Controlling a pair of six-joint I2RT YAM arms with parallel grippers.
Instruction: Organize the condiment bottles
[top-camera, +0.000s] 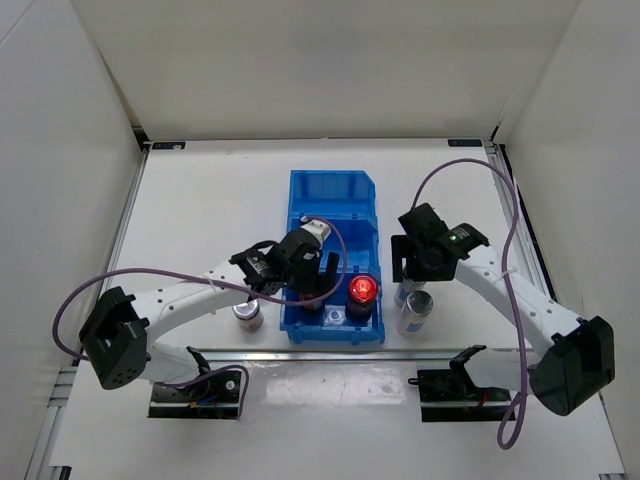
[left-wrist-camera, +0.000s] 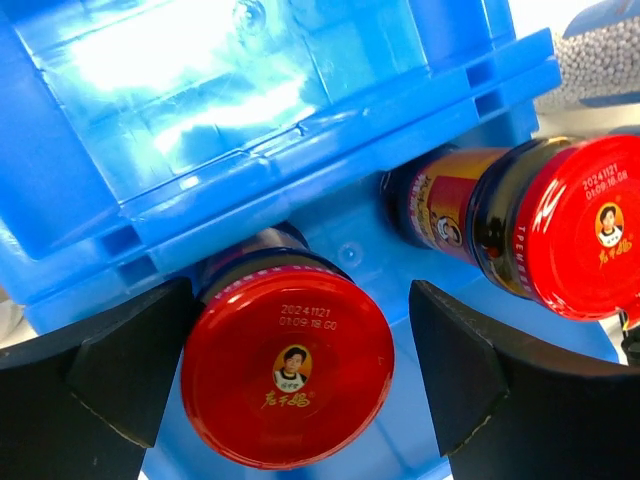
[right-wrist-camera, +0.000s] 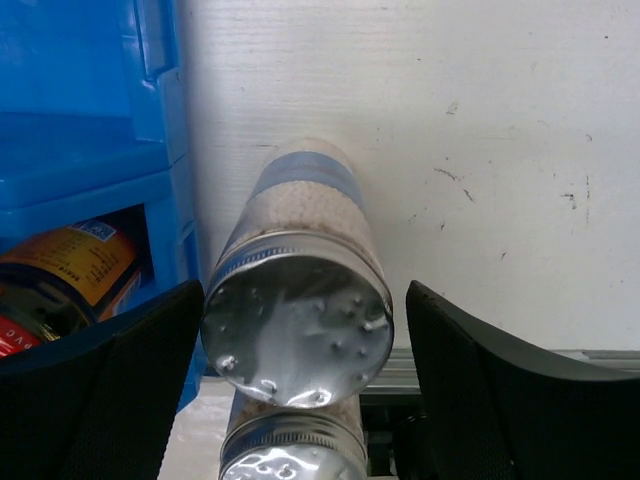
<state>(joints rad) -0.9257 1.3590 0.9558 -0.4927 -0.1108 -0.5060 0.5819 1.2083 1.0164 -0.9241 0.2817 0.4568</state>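
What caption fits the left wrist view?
Open left hand straddles a dark, red-capped round bottle inside the blue plastic bin.

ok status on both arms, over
Left end effector open around red-cap bottle in bin. Right end effector open around silver-cap bottle, not gripped. Second silver-cap bottle close beside it.

bin (top-camera: 333, 195): we see bright blue
dark bottle (left-wrist-camera: 287, 372): we see a red cap with a portrait print
tall bottle (right-wrist-camera: 298, 275): silver cap, blue band
worktop (top-camera: 215, 200): white
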